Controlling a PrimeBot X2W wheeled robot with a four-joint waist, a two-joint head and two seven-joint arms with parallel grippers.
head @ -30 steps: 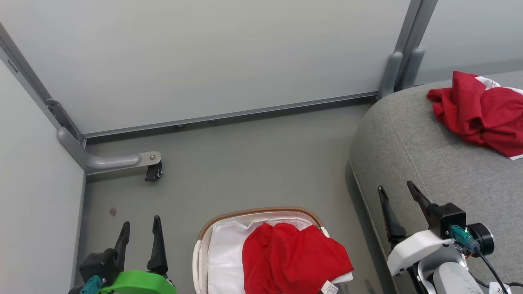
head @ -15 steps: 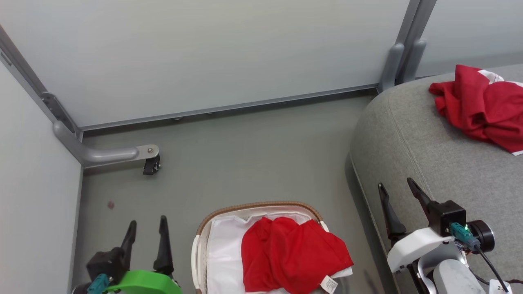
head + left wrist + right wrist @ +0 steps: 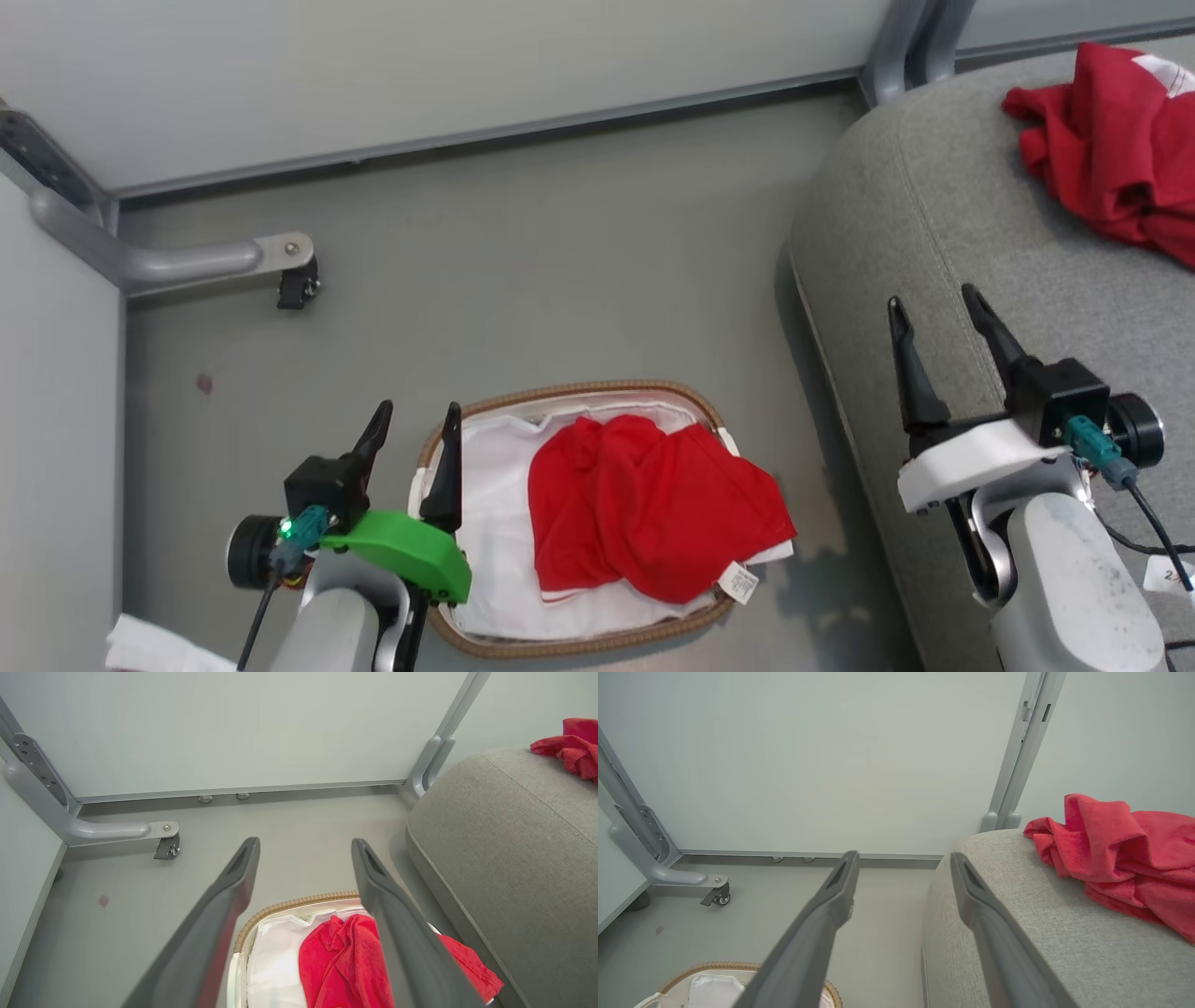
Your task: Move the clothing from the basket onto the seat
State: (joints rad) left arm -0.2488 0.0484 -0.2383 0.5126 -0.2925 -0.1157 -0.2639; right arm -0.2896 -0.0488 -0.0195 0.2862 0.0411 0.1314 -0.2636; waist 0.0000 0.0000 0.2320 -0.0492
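1. We see the small oval white perforated plastic basket with a brown woven rim point(image 3: 579, 386) standing on the grey floor point(image 3: 523, 261), near the rounded end of the large light grey upholstered seat point(image 3: 934, 215). We judge that this closeness keeps each carry short.
2. One bright red soft fabric garment point(image 3: 1111, 159) lies crumpled on the seat, well apart from the basket. We read it as the delivered half of the task.
3. The second bright red garment point(image 3: 644, 504) lies in the basket on the white cloth liner point(image 3: 495, 523). It is bunched toward the seat side, with a corner and its small white care label point(image 3: 740, 583) draped over the rim. That loose, raised heap offers folds to pinch.
4. The left gripper point(image 3: 419, 409) hovers at the basket's far-from-seat end with its fingers pointing forward. In the head view one finger overlaps the rim. Its jaws stand wide apart and hold nothing. We judge it to be positioned for reaching the garment.
5. The right gripper point(image 3: 934, 299) is raised over the seat's front edge with its fingers pointing forward. Its jaws are likewise spread wide and empty, and it is clear of both garments.
6. The left wrist view looks along the fingers to the red cloth below and ahead of them.
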